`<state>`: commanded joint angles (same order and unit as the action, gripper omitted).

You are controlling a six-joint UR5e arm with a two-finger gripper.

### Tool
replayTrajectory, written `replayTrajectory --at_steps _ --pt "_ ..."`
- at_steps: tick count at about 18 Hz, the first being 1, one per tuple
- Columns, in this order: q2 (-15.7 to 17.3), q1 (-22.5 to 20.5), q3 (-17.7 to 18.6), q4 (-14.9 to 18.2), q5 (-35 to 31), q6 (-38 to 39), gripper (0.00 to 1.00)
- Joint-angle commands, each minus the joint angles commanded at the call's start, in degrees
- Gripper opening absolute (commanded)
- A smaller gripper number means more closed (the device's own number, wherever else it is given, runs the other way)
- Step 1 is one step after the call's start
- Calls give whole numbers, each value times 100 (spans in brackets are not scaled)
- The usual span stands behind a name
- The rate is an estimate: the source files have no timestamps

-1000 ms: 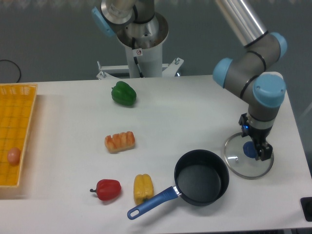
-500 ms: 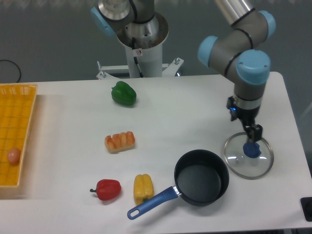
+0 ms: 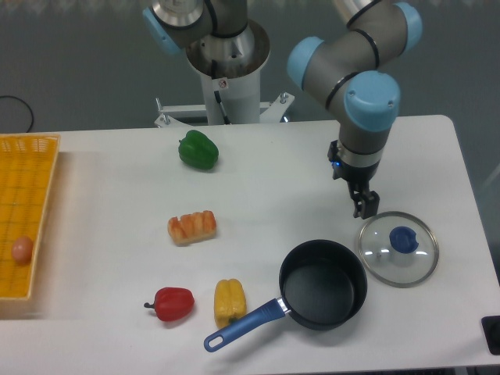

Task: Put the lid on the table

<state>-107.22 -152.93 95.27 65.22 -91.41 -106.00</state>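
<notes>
Lid [image 3: 398, 248] lies flat on the tabletop [image 3: 266, 180] near the right edge, blue knob up, just right of the black saucepan [image 3: 323, 283], rims close but apart. Gripper [image 3: 365, 205] hangs up-left of the lid, clear of it, nothing in the fingers; from this angle the fingers overlap, so I cannot tell how far apart they are. Saucepan has no cover on it, blue handle pointing down-left toward the yellow pepper [image 3: 230, 301]. Red pepper [image 3: 173, 303] sits just left of the yellow one. Orange segmented food piece [image 3: 191, 226] is mid-tabletop, green pepper [image 3: 198, 150] further back. Yellow mesh tray [image 3: 26, 215] sits at the left edge with a small egg-like item [image 3: 23, 249] inside.
</notes>
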Motion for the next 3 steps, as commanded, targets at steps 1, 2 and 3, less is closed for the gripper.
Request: replayTrajectory --at_steps 1,2,3 --pt "-9 35 0 -9 0 0 100" --pt "-18 35 0 -18 -9 0 100" --pt "-18 35 0 -18 -17 0 100"
